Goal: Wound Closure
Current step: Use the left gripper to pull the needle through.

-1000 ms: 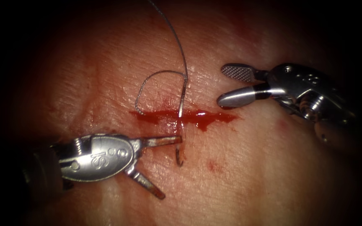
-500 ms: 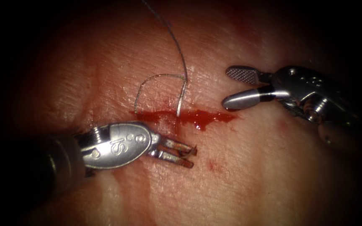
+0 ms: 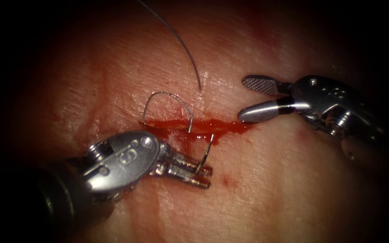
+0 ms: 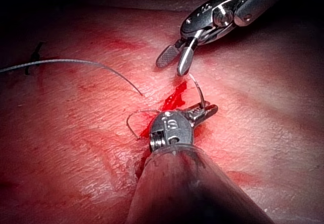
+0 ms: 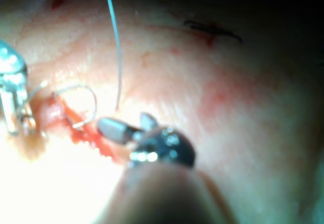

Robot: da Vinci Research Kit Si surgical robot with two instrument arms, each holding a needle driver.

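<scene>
The needle (image 3: 207, 152) is clenched near its tip by the left tool (image 3: 199, 173); nothing is held between the parted jaws of the right tool (image 3: 253, 98), just beyond the cut (image 3: 199, 126).

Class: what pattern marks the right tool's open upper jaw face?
Fine cross-hatched grid on the right tool, clearest in the endoscope view.

A pool of light with dark all round it

In the endoscope view the light falls strongest on the middle of the tissue (image 3: 271, 193), where the wet surface throws back small glints. It thins outward and goes to black at every edge. In the left wrist view the lit surface likewise gives way to deep shadow further off.
</scene>
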